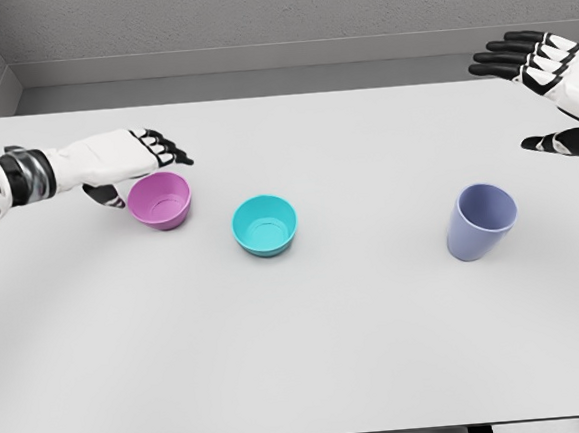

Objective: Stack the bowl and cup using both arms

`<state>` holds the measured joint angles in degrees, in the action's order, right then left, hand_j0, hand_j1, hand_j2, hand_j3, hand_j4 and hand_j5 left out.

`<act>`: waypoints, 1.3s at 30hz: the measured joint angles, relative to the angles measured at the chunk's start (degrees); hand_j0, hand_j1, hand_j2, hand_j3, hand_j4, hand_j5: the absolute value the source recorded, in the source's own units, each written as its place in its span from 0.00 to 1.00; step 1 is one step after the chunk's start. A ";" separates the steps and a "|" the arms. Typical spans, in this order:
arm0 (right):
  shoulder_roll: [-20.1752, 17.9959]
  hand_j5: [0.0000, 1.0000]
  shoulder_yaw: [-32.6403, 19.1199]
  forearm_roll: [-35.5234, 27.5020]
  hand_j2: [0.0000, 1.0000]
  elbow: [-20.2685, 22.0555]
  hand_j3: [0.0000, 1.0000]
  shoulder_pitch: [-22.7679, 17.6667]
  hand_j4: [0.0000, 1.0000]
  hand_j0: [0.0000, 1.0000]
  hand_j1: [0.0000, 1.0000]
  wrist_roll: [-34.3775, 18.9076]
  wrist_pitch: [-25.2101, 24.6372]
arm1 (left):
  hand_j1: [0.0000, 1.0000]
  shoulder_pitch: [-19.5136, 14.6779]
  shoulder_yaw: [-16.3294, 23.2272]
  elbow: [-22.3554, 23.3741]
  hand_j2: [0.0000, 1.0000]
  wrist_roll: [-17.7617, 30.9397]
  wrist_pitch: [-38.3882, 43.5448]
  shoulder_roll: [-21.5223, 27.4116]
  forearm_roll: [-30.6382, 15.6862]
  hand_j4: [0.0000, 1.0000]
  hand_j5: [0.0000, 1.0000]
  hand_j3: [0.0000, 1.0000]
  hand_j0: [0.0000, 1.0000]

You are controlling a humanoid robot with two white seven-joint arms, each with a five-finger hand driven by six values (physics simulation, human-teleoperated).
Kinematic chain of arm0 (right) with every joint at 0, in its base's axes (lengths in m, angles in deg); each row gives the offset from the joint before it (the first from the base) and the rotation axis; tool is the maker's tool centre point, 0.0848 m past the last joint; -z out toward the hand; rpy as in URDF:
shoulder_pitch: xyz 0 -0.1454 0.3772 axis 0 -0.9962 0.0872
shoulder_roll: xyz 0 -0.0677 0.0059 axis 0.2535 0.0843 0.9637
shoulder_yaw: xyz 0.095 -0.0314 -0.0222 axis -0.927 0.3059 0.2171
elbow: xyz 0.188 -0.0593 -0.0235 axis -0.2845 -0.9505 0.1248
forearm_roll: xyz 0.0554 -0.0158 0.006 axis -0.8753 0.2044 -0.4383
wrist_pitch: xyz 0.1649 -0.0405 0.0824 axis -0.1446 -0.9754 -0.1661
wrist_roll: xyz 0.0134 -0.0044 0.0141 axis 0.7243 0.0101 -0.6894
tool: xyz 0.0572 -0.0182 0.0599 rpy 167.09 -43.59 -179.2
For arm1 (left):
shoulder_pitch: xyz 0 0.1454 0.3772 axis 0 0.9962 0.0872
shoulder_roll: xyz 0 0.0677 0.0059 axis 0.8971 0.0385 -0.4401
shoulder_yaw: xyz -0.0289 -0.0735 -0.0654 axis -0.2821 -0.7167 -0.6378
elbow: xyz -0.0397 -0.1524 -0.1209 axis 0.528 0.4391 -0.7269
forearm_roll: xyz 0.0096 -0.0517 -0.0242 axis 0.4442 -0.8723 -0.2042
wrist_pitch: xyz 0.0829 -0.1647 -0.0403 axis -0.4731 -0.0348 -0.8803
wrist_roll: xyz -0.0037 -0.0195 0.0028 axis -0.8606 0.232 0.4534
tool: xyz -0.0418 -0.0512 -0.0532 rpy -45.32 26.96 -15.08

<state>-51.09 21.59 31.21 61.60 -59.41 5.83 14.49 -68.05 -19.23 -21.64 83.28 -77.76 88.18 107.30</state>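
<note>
Head view: left robot hand unclenched at pink bowl, grasp pending; right robot hand spread, far from cup.

— How's the light?
— Bright and even, soft from above. The white table shows no glare.
— Shadows?
— Faint ones only, hugging the bases of the bowls and the cup.
— Sharpness?
— Crisp across the frame, with no blur or visible bending at the edges.
</note>
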 measured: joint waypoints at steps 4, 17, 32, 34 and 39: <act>-0.08 1.00 -0.26 -0.03 1.00 0.02 1.00 0.35 1.00 1.00 1.00 -0.02 0.01 | 1.00 0.00 0.41 0.12 1.00 0.05 0.00 0.05 0.38 1.00 1.00 1.00 1.00; -0.63 1.00 0.10 -0.19 1.00 0.00 1.00 0.18 1.00 1.00 1.00 0.02 0.00 | 1.00 -0.26 2.98 0.08 1.00 0.14 0.00 0.06 0.91 1.00 1.00 1.00 1.00; -0.64 1.00 1.16 -0.39 1.00 0.00 1.00 0.26 1.00 1.00 1.00 0.02 0.02 | 1.00 -0.26 4.84 0.06 1.00 0.15 0.00 -0.03 0.92 1.00 1.00 1.00 1.00; -0.66 1.00 1.26 -0.40 1.00 0.00 1.00 0.26 1.00 1.00 1.00 0.02 0.08 | 1.00 -0.35 4.89 0.02 1.00 0.15 0.01 0.01 0.90 1.00 1.00 1.00 1.00; -0.66 1.00 1.35 -0.41 1.00 0.00 1.00 0.26 1.00 1.00 1.00 0.02 0.08 | 0.90 -0.26 4.91 -0.11 0.90 0.23 0.01 0.12 0.90 0.90 0.90 0.90 0.90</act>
<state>-51.75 22.94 30.80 61.60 -59.14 5.85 14.57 -68.31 -14.32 -21.76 83.50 -77.75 88.30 108.20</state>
